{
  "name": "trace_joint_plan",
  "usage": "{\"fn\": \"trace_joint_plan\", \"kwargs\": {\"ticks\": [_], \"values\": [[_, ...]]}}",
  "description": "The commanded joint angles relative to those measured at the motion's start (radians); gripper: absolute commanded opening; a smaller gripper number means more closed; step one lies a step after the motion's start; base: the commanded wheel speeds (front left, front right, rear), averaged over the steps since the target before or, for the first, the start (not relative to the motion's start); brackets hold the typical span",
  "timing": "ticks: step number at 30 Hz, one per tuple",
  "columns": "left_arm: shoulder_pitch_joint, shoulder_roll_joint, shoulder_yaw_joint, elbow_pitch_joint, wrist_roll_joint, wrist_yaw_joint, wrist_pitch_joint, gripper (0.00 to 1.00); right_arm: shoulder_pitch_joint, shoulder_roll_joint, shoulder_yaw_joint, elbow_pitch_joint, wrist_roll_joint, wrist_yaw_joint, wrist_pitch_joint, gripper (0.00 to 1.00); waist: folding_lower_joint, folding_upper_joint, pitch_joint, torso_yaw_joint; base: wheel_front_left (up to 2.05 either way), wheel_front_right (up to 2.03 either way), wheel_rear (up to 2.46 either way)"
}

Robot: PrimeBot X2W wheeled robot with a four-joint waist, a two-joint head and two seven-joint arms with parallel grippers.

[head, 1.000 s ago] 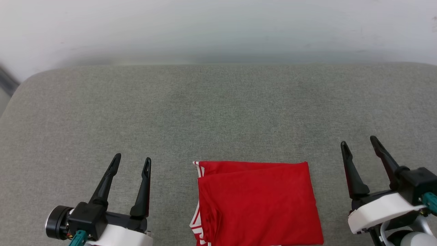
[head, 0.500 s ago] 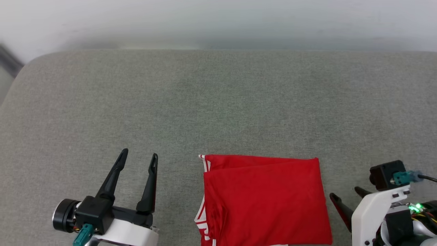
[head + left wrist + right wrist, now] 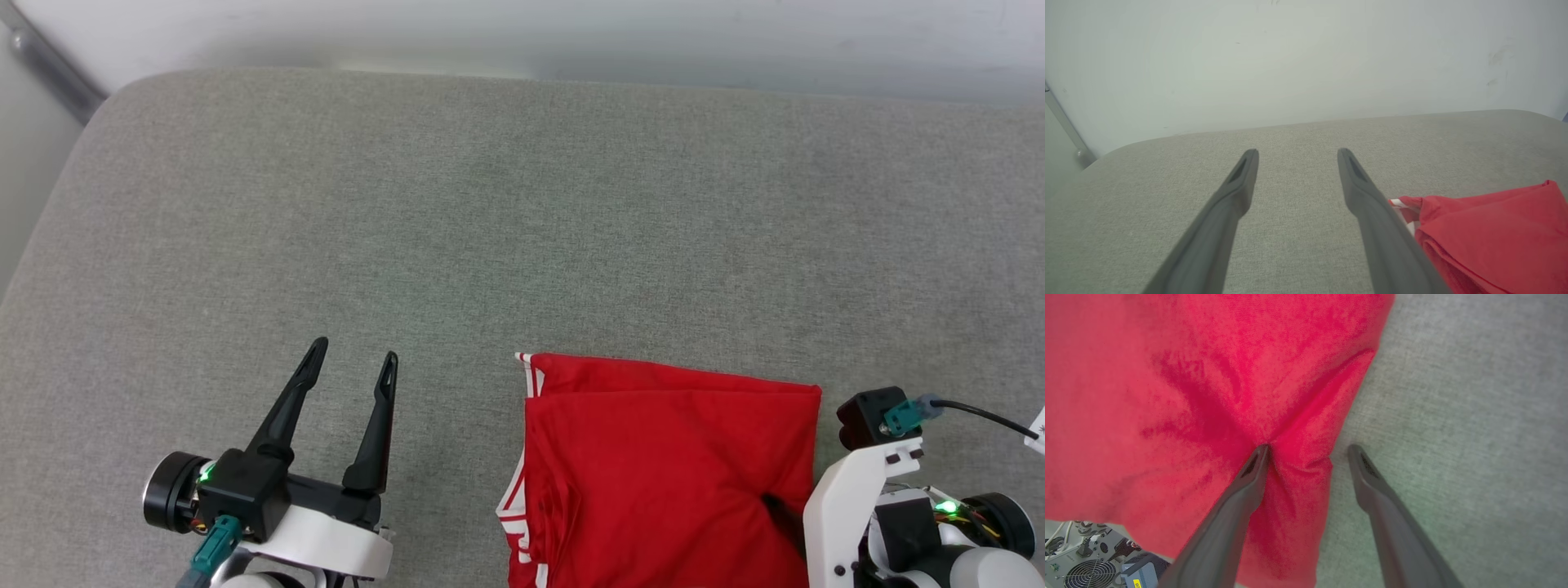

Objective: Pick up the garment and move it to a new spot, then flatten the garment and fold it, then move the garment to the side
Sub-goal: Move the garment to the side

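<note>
Grey desk [image 3: 522, 204] against a pale wall [image 3: 1306, 61]. Folded red shirt [image 3: 653, 457] lies near edge, centre-right, bottom cut off. L pincer [image 3: 356, 349] is open over bare desk, apart from shirt. R pincer [image 3: 1308, 447] is open, straddling shirt's right edge, one finger denting cloth. 1 s ago it was raised beside it. Head view: wrist mostly hides its fingers.

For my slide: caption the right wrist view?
Open right gripper straddles the edge of the folded garment, one finger pressing into it.
</note>
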Motion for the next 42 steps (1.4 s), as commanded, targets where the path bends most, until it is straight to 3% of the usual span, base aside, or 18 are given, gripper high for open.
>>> {"fn": "trace_joint_plan", "kwargs": {"ticks": [1, 8, 9, 10, 11, 18, 29, 36, 42], "values": [[-0.014, 0.004, -0.001, 0.002, -0.002, -0.002, -0.002, 1.00, -0.008, 0.006, 0.008, 0.024, 0.004, 0.000, -0.001, 1.00, -0.0001, 0.0000, 0.004, 0.006, 0.00, 0.00, 0.00], [-0.023, 0.004, -0.008, 0.010, 0.001, -0.002, -0.002, 1.00, 0.000, -0.014, 0.072, 0.144, -0.009, 0.000, -0.029, 1.00, -0.0001, 0.0000, 0.009, 0.014, 0.00, 0.00, 0.00], [-0.023, 0.003, -0.010, 0.011, 0.002, -0.002, -0.002, 1.00, -0.004, -0.023, 0.081, 0.151, -0.015, 0.000, -0.039, 0.55, -0.0001, 0.0000, 0.008, 0.013, 0.00, 0.00, 0.00], [-0.022, 0.003, -0.010, 0.013, 0.003, -0.002, -0.002, 1.00, -0.011, -0.030, 0.088, 0.155, -0.018, 0.000, -0.055, 0.03, -0.0001, 0.0000, 0.005, 0.011, 0.00, 0.00, 0.00], [-0.015, 0.002, -0.009, 0.015, 0.004, -0.002, -0.002, 1.00, -0.044, -0.052, 0.099, 0.147, -0.025, -0.001, -0.101, 0.00, -0.0001, 0.0000, -0.007, 0.000, 0.00, 0.00, 0.00], [-0.001, 0.000, -0.016, 0.006, 0.006, -0.002, -0.002, 1.00, -0.137, -0.157, 0.179, 0.085, -0.082, -0.001, -0.156, 0.00, -0.0001, 0.0000, -0.032, -0.062, 0.00, 0.00, 0.00], [-0.048, -0.001, -0.119, 0.012, 0.003, -0.002, -0.002, 1.00, -0.302, -0.475, 0.342, 0.027, -0.157, -0.001, -0.131, 0.00, -0.0001, 0.0000, 0.026, -0.234, 0.00, 0.00, 0.00], [-0.118, 0.020, -0.182, 0.010, 0.008, -0.002, -0.002, 1.00, -0.387, -0.628, 0.315, 0.057, -0.159, -0.001, -0.161, 0.00, -0.0001, 0.0000, 0.123, -0.322, 0.00, 0.00, 0.00], [-0.177, 0.059, -0.216, -0.006, 0.016, -0.002, -0.002, 1.00, -0.418, -0.667, 0.222, 0.139, -0.186, -0.001, -0.223, 0.00, -0.0001, 0.0000, 0.217, -0.361, 0.00, 0.00, 0.00]]}}
